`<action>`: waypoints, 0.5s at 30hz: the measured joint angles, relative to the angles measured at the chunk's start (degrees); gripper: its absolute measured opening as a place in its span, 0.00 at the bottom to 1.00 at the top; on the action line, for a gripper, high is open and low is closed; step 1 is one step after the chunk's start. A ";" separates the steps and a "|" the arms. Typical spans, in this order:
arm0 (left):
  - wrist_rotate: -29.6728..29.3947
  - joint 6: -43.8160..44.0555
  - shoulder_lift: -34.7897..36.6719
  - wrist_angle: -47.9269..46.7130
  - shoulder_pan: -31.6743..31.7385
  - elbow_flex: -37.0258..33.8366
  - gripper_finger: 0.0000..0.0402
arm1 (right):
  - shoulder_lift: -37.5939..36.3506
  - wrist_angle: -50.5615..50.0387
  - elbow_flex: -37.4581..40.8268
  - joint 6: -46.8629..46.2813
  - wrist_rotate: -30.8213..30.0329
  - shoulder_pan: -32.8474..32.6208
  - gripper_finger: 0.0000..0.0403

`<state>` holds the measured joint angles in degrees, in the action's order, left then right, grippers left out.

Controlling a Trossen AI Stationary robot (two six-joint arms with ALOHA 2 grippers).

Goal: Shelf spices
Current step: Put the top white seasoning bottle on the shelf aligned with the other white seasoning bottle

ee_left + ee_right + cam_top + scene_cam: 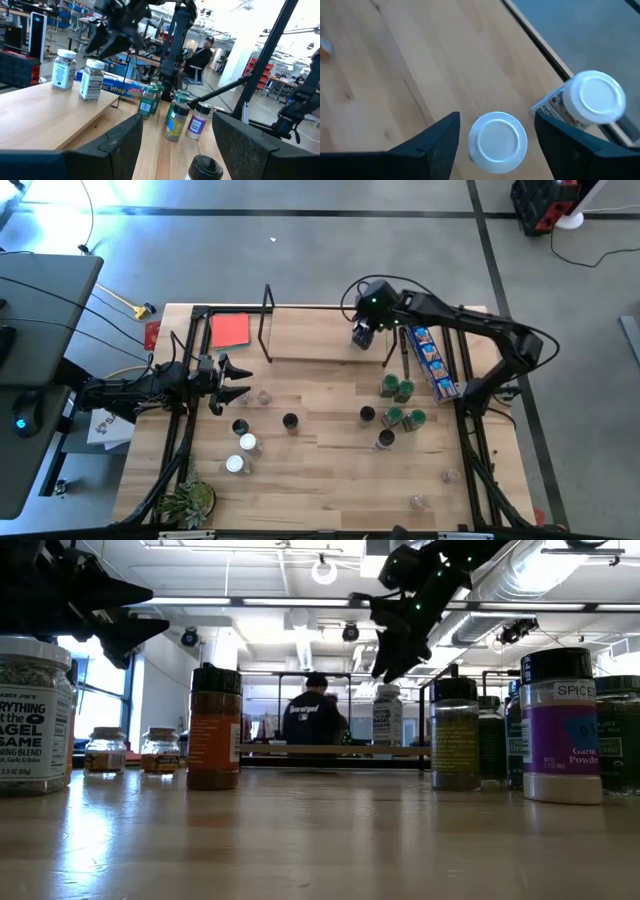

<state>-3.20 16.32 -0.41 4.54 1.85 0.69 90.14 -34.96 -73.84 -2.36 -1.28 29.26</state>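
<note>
The right gripper [492, 137] is hanging over the shelf [310, 345], fingers released around a white-lidded jar [498, 139]; the left gripper [238, 380] is hovering above the table [330, 470], fingers spread.

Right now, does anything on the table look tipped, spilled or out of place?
Nothing stands out. Two white-lidded jars stand upright on the shelf beneath the open right gripper; the other jars on the table also stand upright, with no spills visible.
</note>
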 joint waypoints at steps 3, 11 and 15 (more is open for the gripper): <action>0.00 0.04 -0.01 0.00 0.00 0.00 0.59 | -1.11 0.33 -0.02 -1.91 0.00 0.00 0.62; 0.00 0.04 -0.01 0.00 0.02 0.00 0.59 | -1.66 -0.03 -0.02 -8.16 -7.72 -3.60 0.63; -0.02 0.04 0.01 0.02 0.00 0.00 0.59 | -1.34 -0.97 -0.02 -12.10 -8.65 -6.22 0.63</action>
<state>-3.22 16.36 -0.40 4.55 1.85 0.69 88.80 -35.93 -73.87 -14.46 -9.93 23.04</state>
